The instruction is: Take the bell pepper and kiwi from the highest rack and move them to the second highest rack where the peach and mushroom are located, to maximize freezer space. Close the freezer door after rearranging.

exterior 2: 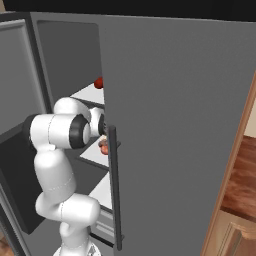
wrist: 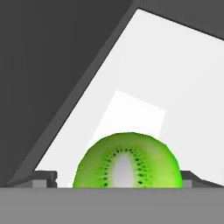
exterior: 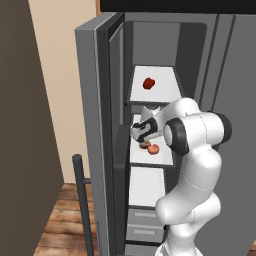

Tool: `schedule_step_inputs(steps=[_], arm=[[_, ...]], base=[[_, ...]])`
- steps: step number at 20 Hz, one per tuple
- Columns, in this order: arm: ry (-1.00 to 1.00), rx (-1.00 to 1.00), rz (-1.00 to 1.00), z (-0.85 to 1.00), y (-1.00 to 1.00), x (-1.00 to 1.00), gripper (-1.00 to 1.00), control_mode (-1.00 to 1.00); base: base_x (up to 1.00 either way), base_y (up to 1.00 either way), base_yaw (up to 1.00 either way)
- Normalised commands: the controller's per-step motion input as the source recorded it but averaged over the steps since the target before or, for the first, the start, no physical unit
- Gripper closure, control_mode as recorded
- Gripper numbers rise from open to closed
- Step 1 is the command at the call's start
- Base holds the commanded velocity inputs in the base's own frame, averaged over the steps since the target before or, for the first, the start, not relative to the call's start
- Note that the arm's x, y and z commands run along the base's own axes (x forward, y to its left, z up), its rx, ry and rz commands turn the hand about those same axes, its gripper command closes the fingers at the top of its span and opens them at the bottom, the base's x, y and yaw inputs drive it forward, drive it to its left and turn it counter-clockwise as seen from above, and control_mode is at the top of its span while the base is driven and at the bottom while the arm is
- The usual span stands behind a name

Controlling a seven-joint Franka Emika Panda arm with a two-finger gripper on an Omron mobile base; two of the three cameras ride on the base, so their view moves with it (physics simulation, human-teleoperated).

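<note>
Freezer (exterior: 200,55) stood with its door (exterior: 92,125) swung wide. Arm (exterior: 192,165) reached onto the second shelf (exterior: 162,159). Pepper (exterior: 149,83) sat alone on the top shelf (exterior: 167,75). Peach (exterior: 153,149) and mushroom (exterior: 144,145) lay touching on the second shelf, just beside the hand. Kiwi (wrist: 127,162) rested on white shelf between the gripper (wrist: 118,180) tips, cut face to camera; jaws were spread wide, not pinching it.
</note>
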Motion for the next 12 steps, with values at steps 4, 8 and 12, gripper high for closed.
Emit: schedule_step_inputs(steps=[4, 8, 12], arm=[[-0.17, 0.0, 0.0, 0.0, 0.0, 0.0, -1.0, -1.0], [0.02, -0.01, 0.0, -0.11, 0.02, 0.0, -1.0, -1.0], [0.15, -0.02, 0.0, -0.21, 0.02, 0.0, -1.0, -1.0]], base=[[0.0, 0.0, 0.0], [0.0, 0.0, 0.0], [0.0, 0.0, 0.0]])
